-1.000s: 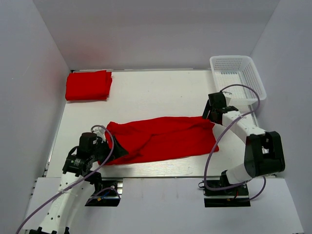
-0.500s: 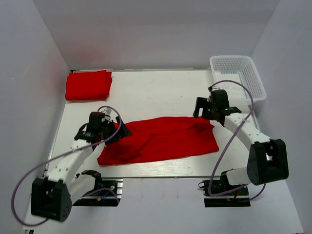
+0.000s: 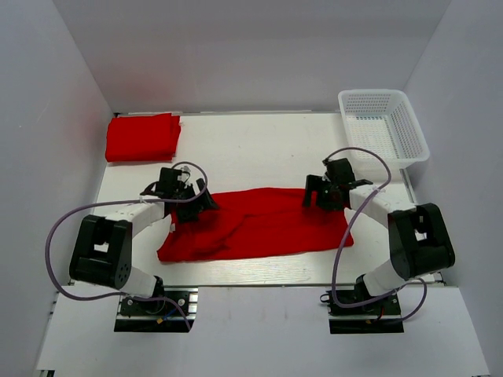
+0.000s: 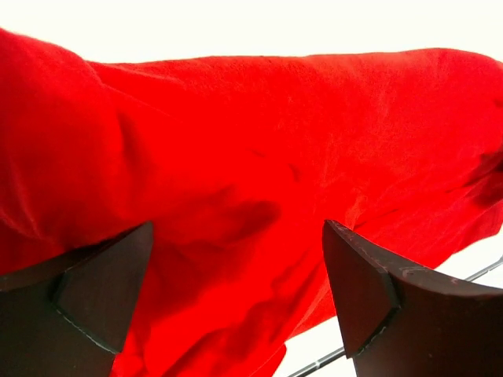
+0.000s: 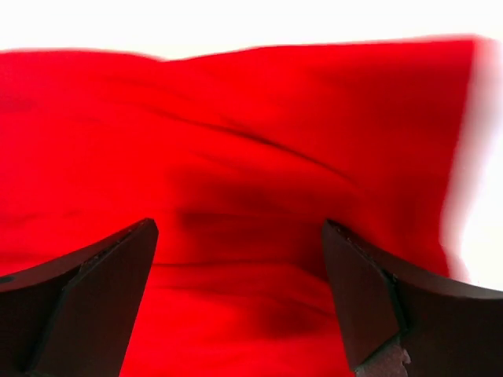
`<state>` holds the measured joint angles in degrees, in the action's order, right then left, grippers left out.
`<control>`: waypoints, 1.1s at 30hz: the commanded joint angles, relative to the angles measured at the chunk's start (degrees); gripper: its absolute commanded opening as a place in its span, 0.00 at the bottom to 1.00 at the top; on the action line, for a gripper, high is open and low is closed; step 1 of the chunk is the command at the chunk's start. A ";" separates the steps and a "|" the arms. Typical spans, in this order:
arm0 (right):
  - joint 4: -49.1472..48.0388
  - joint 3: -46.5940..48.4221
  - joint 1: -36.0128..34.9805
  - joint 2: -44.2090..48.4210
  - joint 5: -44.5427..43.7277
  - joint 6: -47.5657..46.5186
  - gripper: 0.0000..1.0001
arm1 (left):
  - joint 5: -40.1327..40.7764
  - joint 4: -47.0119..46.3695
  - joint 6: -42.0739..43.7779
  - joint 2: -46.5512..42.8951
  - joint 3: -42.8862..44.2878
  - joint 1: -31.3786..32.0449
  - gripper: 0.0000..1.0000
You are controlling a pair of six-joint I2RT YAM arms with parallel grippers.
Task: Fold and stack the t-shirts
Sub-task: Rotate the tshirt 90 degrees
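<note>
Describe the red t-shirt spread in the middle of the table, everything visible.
The t-shirt is plain bright red soft cloth with no print, laid out as a long wrinkled band lying flat across the table from left to right. Its near-left corner bulges out unevenly. The open left gripper sits over its far-left end and the open right gripper over its far-right end; neither pinches any cloth.

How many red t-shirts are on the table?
2. One folded t-shirt lies at the far left corner of the table; one spread t-shirt lies across the middle, nearer the front. The folded pile might hide more shirts.
</note>
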<state>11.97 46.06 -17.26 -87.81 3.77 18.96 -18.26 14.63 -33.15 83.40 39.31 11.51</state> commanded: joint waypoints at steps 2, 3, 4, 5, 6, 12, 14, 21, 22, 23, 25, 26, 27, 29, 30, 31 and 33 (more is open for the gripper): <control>7.71 -1.50 1.61 5.19 -19.14 5.47 0.90 | 8.23 3.91 0.80 4.49 0.85 -0.35 1.00; 8.68 -1.94 2.22 6.06 -21.59 6.52 0.90 | 9.55 5.04 0.80 5.10 0.86 -0.35 1.00; 9.12 -2.03 2.57 6.42 -23.18 7.31 0.90 | 10.26 5.05 0.80 5.72 1.73 -0.35 1.00; 9.56 -2.29 2.84 6.68 -23.72 7.41 0.90 | 11.13 6.19 0.80 7.03 2.95 -0.35 1.00; 9.91 -2.21 3.10 7.64 -24.24 7.23 0.90 | 11.14 6.72 0.80 7.83 3.66 -0.35 1.00; 11.77 -1.24 5.04 11.96 -22.95 5.22 0.90 | 13.08 7.52 0.80 14.67 9.55 -0.87 1.00; 9.23 -0.80 5.04 13.71 -16.27 1.26 0.90 | 13.08 8.04 1.41 16.61 12.19 -0.87 1.00; 1.13 -1.15 4.69 14.52 5.19 -7.27 0.90 | 14.83 8.57 3.79 24.70 21.41 -0.87 1.00; 0.52 -1.41 4.51 13.12 6.41 -7.36 0.90 | 14.83 8.57 4.83 25.75 24.12 -0.87 1.00; -0.62 -2.20 4.51 12.58 7.12 -7.10 0.90 | 14.31 8.57 5.45 26.98 25.63 -0.87 1.00; -1.76 -3.78 4.51 9.69 8.96 -5.70 0.90 | 14.31 10.06 6.51 31.11 30.90 -0.87 1.00; -2.55 -5.09 4.51 8.72 10.28 -5.25 0.90 | 14.92 10.06 6.52 32.61 32.83 -0.87 1.00; -3.61 -5.89 4.42 8.80 11.16 -5.25 0.90 | 14.92 10.06 8.08 35.67 36.68 -0.87 1.00; -5.80 -9.82 4.25 9.75 15.10 -4.99 0.90 | 13.18 10.59 8.88 39.46 41.44 -0.87 1.00; -6.42 -10.81 3.99 10.20 16.26 -4.90 0.90 | 11.95 10.07 9.58 41.48 46.42 -0.87 1.00; -6.95 -12.99 3.64 10.64 19.05 -5.07 0.90 | 10.72 9.54 10.20 43.59 49.26 -0.35 1.00; -9.06 -16.17 2.41 11.34 24.16 -4.64 0.90 | 6.06 8.22 11.96 51.31 59.00 0.26 1.00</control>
<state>5.52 33.82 -13.23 -77.36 18.13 14.28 -9.28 23.05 -25.67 124.18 91.64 11.35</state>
